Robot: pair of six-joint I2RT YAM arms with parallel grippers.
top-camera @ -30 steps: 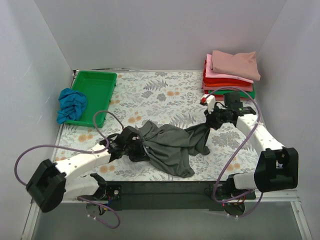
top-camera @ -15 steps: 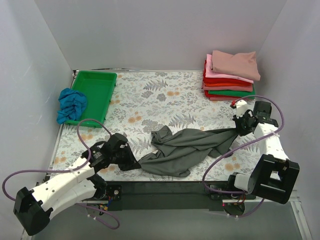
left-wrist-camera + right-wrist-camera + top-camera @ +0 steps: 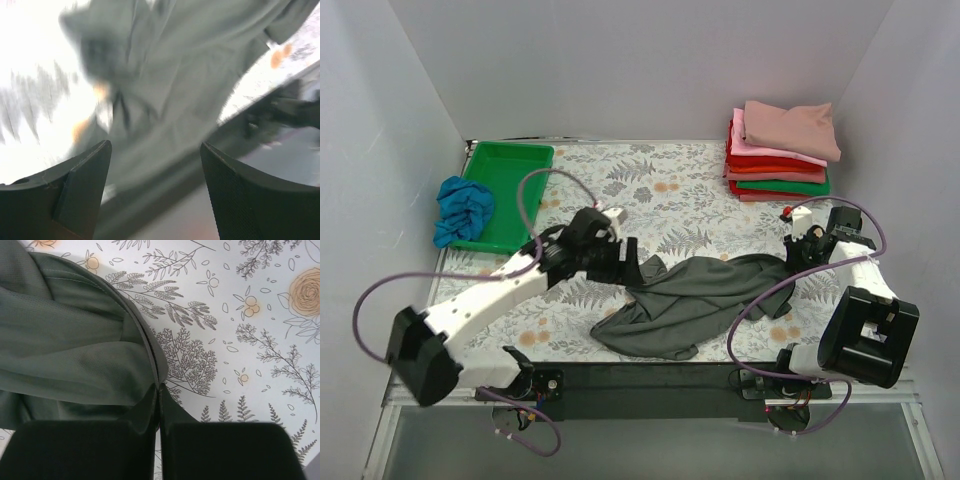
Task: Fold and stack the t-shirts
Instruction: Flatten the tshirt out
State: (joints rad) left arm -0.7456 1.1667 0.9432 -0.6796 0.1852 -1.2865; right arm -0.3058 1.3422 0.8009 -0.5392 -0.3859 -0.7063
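A dark charcoal grey t-shirt (image 3: 690, 300) lies crumpled and stretched across the near middle of the floral table (image 3: 650, 190). My left gripper (image 3: 628, 262) hovers open over the shirt's upper left bunch; in the blurred left wrist view the grey cloth (image 3: 170, 75) lies beyond the spread fingers (image 3: 85, 185), with nothing between them. My right gripper (image 3: 792, 252) is shut on the shirt's right edge, and the right wrist view shows the hem (image 3: 145, 335) pinched at the fingertips (image 3: 159, 390). Folded t-shirts (image 3: 782, 148), rose on top, are stacked at the back right.
A rigid green tray (image 3: 510, 175) sits at the back left, with a crumpled bright blue t-shirt (image 3: 463, 208) hanging over its left rim. White walls close in the table on three sides. A black bar (image 3: 650, 385) runs along the near edge between the arm bases.
My left gripper has let go of the shirt's near-left corner, opened, and swung away from the near edge towards the shirt's upper left. The right gripper keeps its hold in about the same place.
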